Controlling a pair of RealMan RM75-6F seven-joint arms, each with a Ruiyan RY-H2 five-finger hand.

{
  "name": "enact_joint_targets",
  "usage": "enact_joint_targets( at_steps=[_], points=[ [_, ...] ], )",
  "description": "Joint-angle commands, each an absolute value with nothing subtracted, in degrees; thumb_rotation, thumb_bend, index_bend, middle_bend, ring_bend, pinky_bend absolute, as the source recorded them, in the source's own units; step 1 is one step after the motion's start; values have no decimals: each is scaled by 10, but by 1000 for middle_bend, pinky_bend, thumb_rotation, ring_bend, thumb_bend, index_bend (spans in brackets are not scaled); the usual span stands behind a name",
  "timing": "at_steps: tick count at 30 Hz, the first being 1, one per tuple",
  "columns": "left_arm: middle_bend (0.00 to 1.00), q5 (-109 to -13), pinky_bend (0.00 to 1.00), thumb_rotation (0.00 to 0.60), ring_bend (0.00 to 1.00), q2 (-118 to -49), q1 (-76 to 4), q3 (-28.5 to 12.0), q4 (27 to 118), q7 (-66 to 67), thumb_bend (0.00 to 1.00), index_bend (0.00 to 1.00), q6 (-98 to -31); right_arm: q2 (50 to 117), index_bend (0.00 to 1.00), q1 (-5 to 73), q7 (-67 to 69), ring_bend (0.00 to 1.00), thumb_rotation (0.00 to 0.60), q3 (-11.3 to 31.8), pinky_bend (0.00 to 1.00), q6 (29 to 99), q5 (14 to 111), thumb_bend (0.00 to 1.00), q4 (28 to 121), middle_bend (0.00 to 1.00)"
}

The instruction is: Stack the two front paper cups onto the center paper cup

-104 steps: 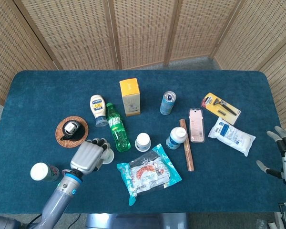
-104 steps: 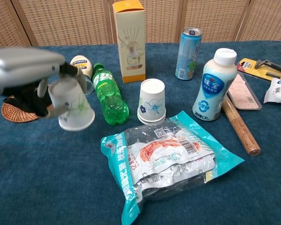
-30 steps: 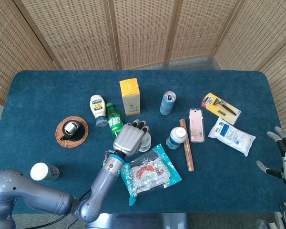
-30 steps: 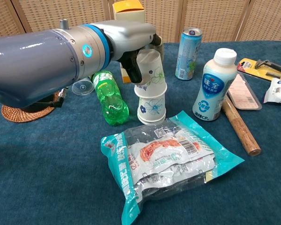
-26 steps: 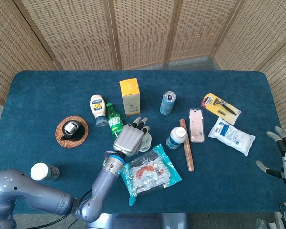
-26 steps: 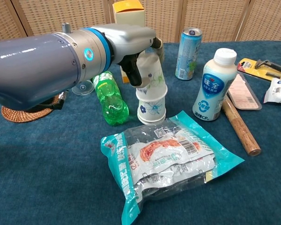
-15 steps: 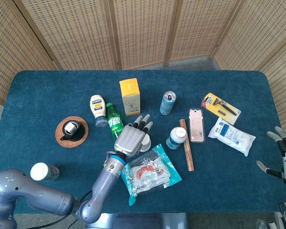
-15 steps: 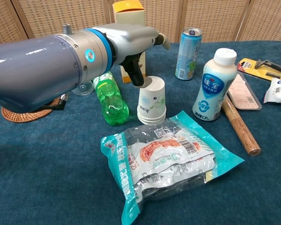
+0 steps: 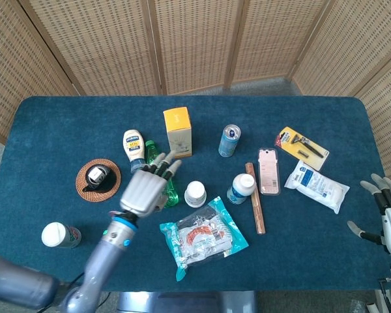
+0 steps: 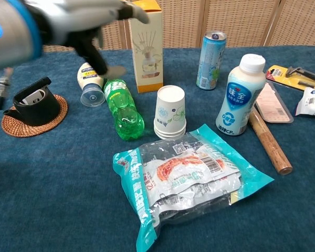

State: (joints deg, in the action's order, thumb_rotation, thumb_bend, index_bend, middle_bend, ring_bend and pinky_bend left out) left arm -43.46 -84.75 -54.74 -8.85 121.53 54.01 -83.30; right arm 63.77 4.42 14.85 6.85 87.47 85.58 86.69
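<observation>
The center paper cup stack (image 9: 195, 193) stands upside down, white with a flower print, with a second cup nested over it (image 10: 170, 112). A white-capped bottle stands near the table's front left. My left hand (image 9: 145, 189) hovers left of the stack, over the green bottle, fingers spread and holding nothing. In the chest view the left hand (image 10: 89, 23) is a blur at the upper left. My right hand (image 9: 386, 223) hangs open off the table's right front edge, far from the cups.
A green bottle (image 10: 122, 107) lies just left of the stack. A snack packet (image 9: 202, 236) lies in front of it and a yogurt bottle (image 9: 241, 188) stands to its right. Behind are a mayonnaise bottle (image 9: 133, 150), box (image 9: 178, 132) and can (image 9: 229, 140). A coaster (image 9: 98, 179) sits at left.
My left hand set the held cup down over the center cup, let go, and drew back to the left with fingers spread. The right hand barely moved.
</observation>
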Motion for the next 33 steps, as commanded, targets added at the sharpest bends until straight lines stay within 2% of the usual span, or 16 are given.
enact_joint_targets(
  at_steps=[1, 9, 13, 17, 23, 26, 33],
  points=[
    [0, -525, 292, 600, 0, -764, -484, -32, 1261, 475, 387, 50, -853, 640, 181, 45, 145, 0, 600, 67, 252, 875, 858, 194, 869, 64],
    [0, -651, 249, 600, 0, -634, -379, 49, 1281, 366, 386, 51, -885, 643, 181, 47, 120, 0, 600, 62, 252, 875, 868, 193, 875, 64],
    [0, -722, 221, 600, 0, -554, -328, 101, 1268, 290, 387, 51, -880, 645, 182, 49, 109, 0, 600, 59, 252, 872, 870, 193, 874, 64],
    [0, -771, 217, 600, 0, -506, -281, 132, 1243, 212, 387, 51, -884, 646, 181, 49, 106, 0, 600, 59, 252, 872, 869, 192, 875, 64],
    [0, -819, 205, 600, 0, -484, -205, 155, 1186, 151, 387, 46, -919, 647, 182, 49, 91, 0, 600, 58, 252, 874, 872, 191, 876, 61],
    [0, -826, 169, 600, 0, -491, -170, 161, 1159, 144, 387, 22, -928, 647, 181, 51, 67, 0, 600, 57, 252, 875, 876, 192, 868, 60],
    [0, -844, 128, 600, 0, -514, -120, 157, 1104, 95, 386, 0, -929, 643, 177, 48, 26, 0, 600, 61, 232, 885, 871, 191, 869, 48]
  ],
)
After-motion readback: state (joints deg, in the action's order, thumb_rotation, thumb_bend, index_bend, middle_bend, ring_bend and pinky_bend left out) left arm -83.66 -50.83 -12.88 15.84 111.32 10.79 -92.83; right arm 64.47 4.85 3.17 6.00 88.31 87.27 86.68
